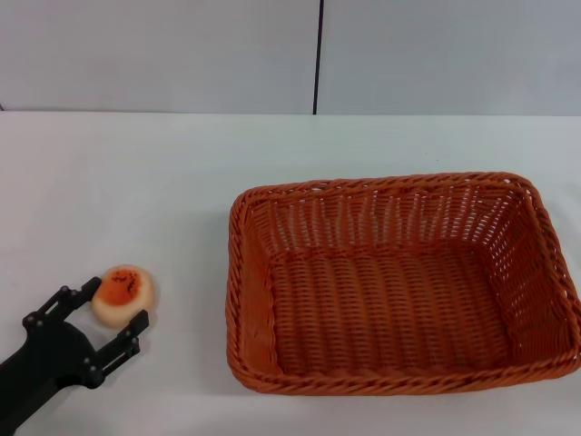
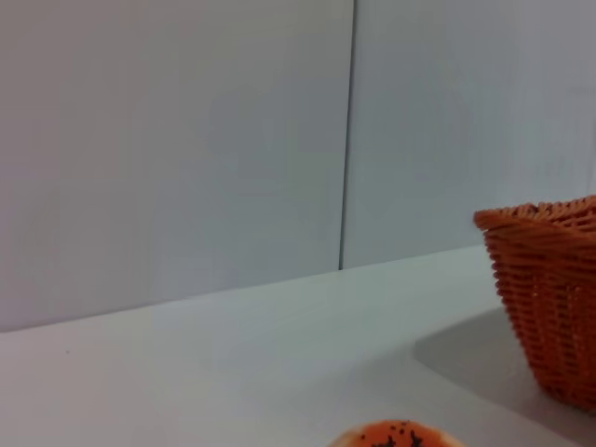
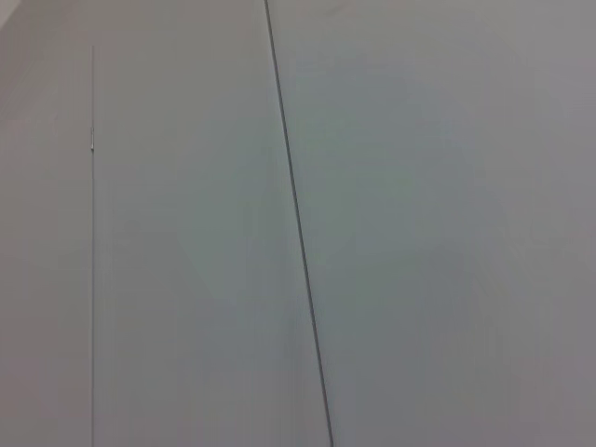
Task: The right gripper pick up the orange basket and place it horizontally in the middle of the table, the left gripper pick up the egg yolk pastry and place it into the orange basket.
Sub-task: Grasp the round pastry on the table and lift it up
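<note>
Left gripper (image 1: pixel 116 309) astride one egg yolk pastry (image 1: pixel 123 295), one orange basket (image 1: pixel 399 282)

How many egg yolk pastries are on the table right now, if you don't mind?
1: the egg yolk pastry lies on the table, between the open left gripper fingers, left of the orange basket.
</note>
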